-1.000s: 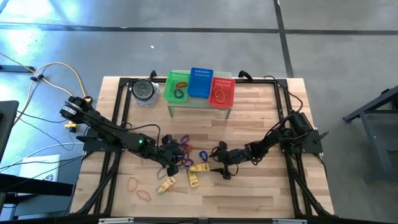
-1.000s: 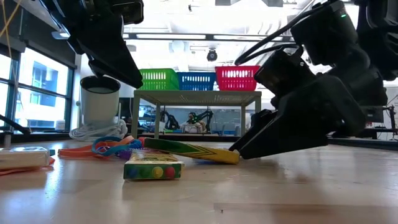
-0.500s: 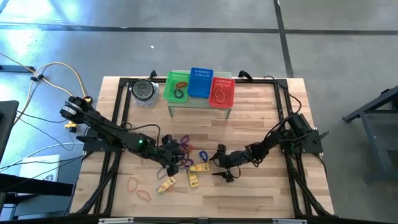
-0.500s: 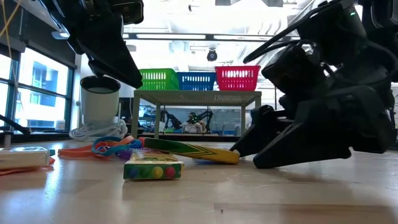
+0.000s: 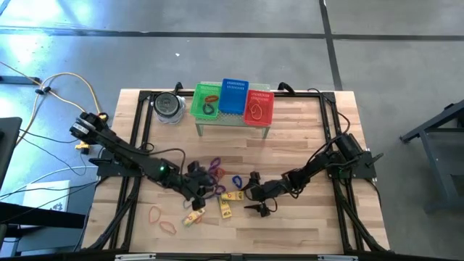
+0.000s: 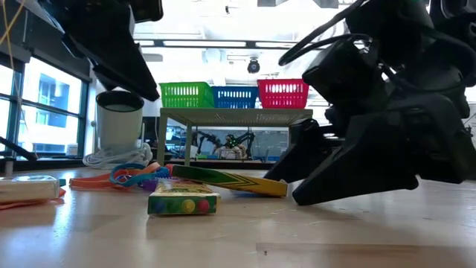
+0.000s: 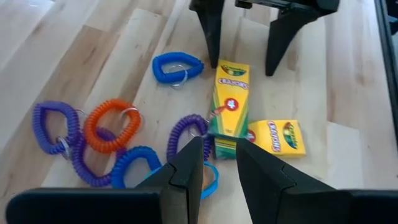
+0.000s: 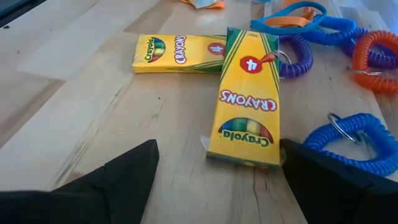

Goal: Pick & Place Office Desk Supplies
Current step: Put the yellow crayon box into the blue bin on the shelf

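Note:
A yellow-and-green crayon box (image 8: 247, 99) rests tilted, with one end on another crayon box, and both grippers are at it. My right gripper (image 8: 219, 149) is open, low over the table, with a finger on either side of one end of the box. My left gripper (image 7: 219, 144) is nearly closed and raised above the box's (image 7: 230, 107) other end, where the right gripper (image 7: 242, 68) faces it. That second crayon box (image 8: 180, 53) lies crosswise under the first. Purple, blue and orange coil loops (image 7: 112, 124) lie next to the boxes.
A third crayon box (image 5: 193, 215) and orange loops (image 5: 161, 220) lie toward the near left. At the far edge a small stand carries green (image 5: 205, 101), blue (image 5: 233, 96) and red (image 5: 259, 106) baskets, with a round grey tin (image 5: 168, 106) to their left.
My right gripper has moved along the table toward the left and near edge, closing in on the crayon box, and it has turned slightly. My left gripper has shifted slightly toward the near edge.

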